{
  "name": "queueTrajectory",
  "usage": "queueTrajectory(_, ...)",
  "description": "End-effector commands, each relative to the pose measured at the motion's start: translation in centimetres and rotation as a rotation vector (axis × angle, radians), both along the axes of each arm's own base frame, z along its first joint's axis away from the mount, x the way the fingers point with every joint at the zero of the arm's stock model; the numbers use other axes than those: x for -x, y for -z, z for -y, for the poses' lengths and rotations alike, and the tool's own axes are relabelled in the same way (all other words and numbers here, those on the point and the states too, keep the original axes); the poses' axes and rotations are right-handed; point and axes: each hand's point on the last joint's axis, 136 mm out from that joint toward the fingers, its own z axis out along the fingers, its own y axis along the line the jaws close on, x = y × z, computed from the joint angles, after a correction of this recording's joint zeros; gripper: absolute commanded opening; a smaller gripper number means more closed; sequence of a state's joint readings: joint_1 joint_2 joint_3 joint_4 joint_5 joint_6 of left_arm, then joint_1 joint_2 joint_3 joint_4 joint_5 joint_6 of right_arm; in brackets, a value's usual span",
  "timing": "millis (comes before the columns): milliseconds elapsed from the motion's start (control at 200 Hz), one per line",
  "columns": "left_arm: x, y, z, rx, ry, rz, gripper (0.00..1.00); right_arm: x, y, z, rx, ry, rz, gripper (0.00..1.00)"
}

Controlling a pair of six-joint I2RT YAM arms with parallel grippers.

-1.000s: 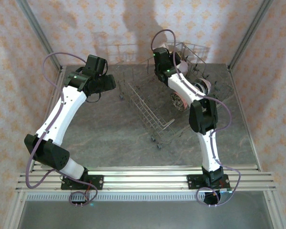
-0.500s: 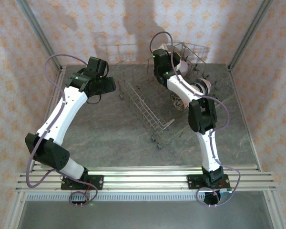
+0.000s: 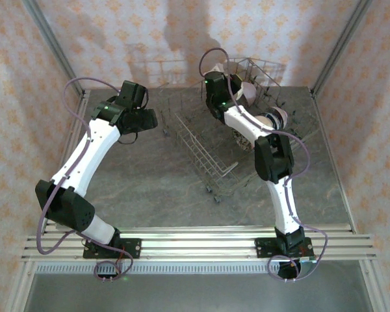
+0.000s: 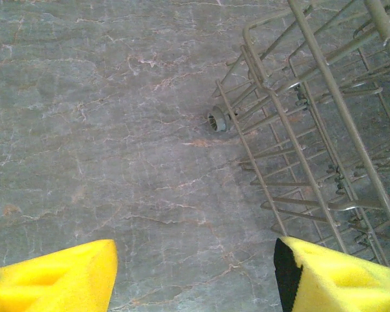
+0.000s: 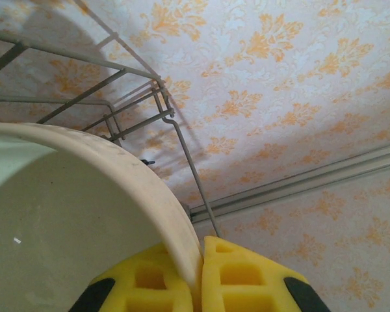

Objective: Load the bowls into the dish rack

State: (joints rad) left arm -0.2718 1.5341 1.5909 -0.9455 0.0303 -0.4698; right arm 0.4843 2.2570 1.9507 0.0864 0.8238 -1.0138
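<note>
**Item 1: left tool** [image 4: 195,279]. Its yellow fingers [image 4: 58,276] are set wide apart with nothing between them. It is held above bare surface, just beside the far-left corner of the dish rack.

**Item 2: right tool** [image 5: 200,273]. It is closed narrowly on the rim of a cream-white bowl [image 5: 84,221], with one finger inside the bowl and the other outside the wall. The bowl is carried above the far end of the rack. Rack wires are seen just behind the bowl, with the wallpapered wall [image 5: 279,65] beyond.

**Item 3: dish rack** [image 3: 208,153]. This is a grey wire basket with tall grid sides. It is placed askew on the surface, right of centre and towards the back. One small wheel [image 4: 216,121] is seen resting on the surface at its corner.

**Item 4: bowls lodged in the rack.** A pale pink bowl [image 3: 277,117] is stood on edge at the right side. A dark-patterned bowl [image 3: 244,138] is found beside it, partly hidden by the right arm. A further pale bowl [image 3: 248,91] is seen near the far end. Their exact seating among the tines cannot be told.

**Item 5: surface** [image 3: 149,182]. It is grey and marbled.
</note>
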Motion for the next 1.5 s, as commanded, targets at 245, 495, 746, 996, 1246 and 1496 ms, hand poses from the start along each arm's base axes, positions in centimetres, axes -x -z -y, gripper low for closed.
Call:
queueTrajectory(245, 0.3, -0.1, -0.6, 0.005, 0.0, 0.019, 0.66, 0.0, 0.7, 0.2, 0.065, 0.042, 0.018, 0.0)
queueTrajectory(495, 0.2, 0.1, -0.7, 0.01, 0.004, 0.016, 0.66, -0.1, 0.8, 0.2, 0.097, 0.031, 0.014, 0.0)
queueTrajectory(746, 0.0, 0.3, -0.7, 0.015, 0.009, 0.011, 0.66, -0.1, 1.6, -0.1, 0.155, 0.023, -0.008, 0.0)
queueTrajectory(996, 0.0, 0.4, -0.8, 0.018, 0.015, 0.009, 0.66, -0.1, 2.3, -0.4, 0.199, -0.006, -0.021, 0.0)
queueTrajectory(1246, -0.1, 0.4, -0.8, 0.026, 0.023, 0.009, 0.66, -0.1, 2.6, -0.7, 0.236, -0.035, -0.033, 0.0)
queueTrajectory(1496, 0.0, 0.5, -0.9, 0.03, 0.026, 0.007, 0.66, -0.1, 3.2, -1.6, 0.243, -0.05, -0.051, 0.0)
